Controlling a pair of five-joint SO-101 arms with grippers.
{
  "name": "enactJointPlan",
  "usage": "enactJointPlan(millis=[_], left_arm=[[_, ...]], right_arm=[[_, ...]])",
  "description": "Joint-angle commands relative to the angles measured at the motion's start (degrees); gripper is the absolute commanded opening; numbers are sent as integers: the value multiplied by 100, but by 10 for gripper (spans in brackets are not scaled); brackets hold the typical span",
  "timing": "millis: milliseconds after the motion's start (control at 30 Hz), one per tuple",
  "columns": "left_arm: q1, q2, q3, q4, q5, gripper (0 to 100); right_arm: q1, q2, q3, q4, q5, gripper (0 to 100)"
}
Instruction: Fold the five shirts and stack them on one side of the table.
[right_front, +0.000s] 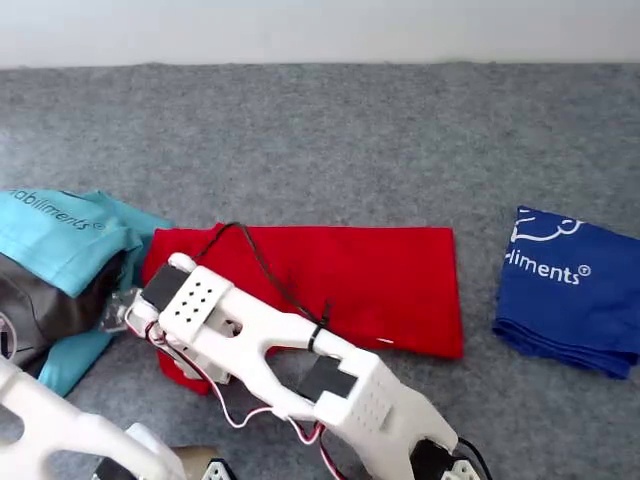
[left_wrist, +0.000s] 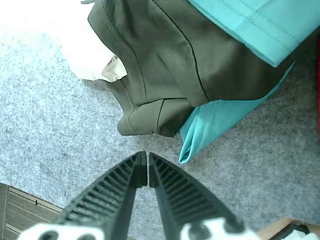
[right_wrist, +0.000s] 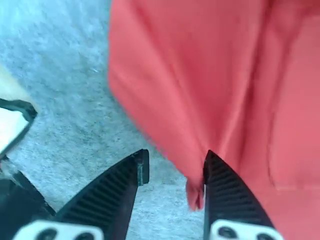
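Observation:
A red shirt (right_front: 380, 280) lies folded into a wide strip at the table's middle. My right arm (right_front: 300, 350) stretches across its near left corner. In the right wrist view my right gripper (right_wrist: 175, 160) is open, and a hanging edge of the red shirt (right_wrist: 200, 100) sits between the fingers, against one of them. A folded blue shirt (right_front: 570, 290) rests at the right. At the left, a teal shirt (right_front: 60, 235) lies over a dark shirt (right_front: 50, 300). My left gripper (left_wrist: 148, 157) is shut and holds nothing, just short of the dark shirt (left_wrist: 165, 65) and the teal shirt (left_wrist: 210, 120).
A cream shirt (left_wrist: 75, 45) pokes out from under the dark one. Grey carpet (right_front: 330, 140) covers the table, bare along the back. The table's wooden edge (left_wrist: 15, 215) shows near my left gripper. My left arm (right_front: 40, 420) sits at the near left corner.

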Motion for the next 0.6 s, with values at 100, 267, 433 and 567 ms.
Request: enactJointPlan(millis=[100, 267, 433, 567], left_arm=[[-9, -123, -31, -18, -79, 18], [-9, -123, -31, -18, -79, 18], [-9, -123, -31, -18, -79, 18], [-9, -97, -31, -18, -79, 18]], right_arm=[[-40, -13, -26, -259, 607, 180], [-40, -31, -105, -497, 615, 179], [-31, -22, -589, -444, 431, 148], [-40, -22, -756, -497, 440, 116]])
